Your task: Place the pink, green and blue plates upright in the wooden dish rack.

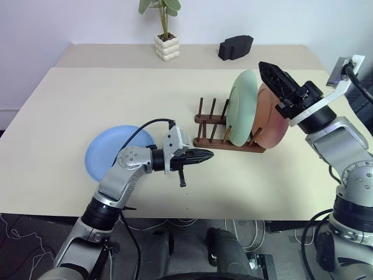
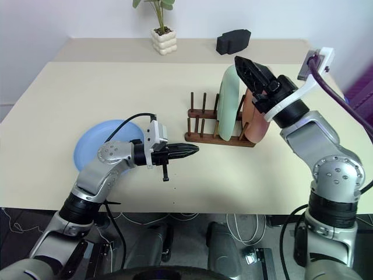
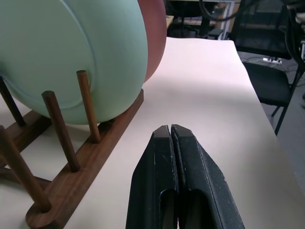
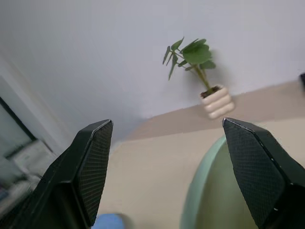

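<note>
Three plates on a beige counter [image 1: 87,111], two of them racked. Green plate [image 1: 243,108]: upright in the rack [image 1: 224,137], right of centre in the left eye view, standing between pegs. Pink plate [image 1: 271,119]: upright just behind the green one at the rack's right end, close against it; whether they touch cannot be told. Blue plate [image 1: 111,149]: flat on the counter at lower left, well apart from the rack, partly covered by the left arm.

Rack: dark wooden rails with upright pegs, centre of the frame; the pegs at its left end stand free.

Left end effector [image 1: 201,155]: fingers pressed together, holding nothing, level, pointing toward the right of the frame, tip near the rack's front rail and above the counter. In the left wrist view the closed fingers [image 3: 178,176] point over bare counter, with the rail and the green plate's lower edge to their left.

Right end effector [image 1: 274,76]: fingers spread wide, empty, at upper right of the frame above the pink plate's top edge, near the green plate's rim.

Far edge of the counter: potted plant [image 1: 165,35] in a white pot at top centre; black block [image 1: 235,46] to its right.
</note>
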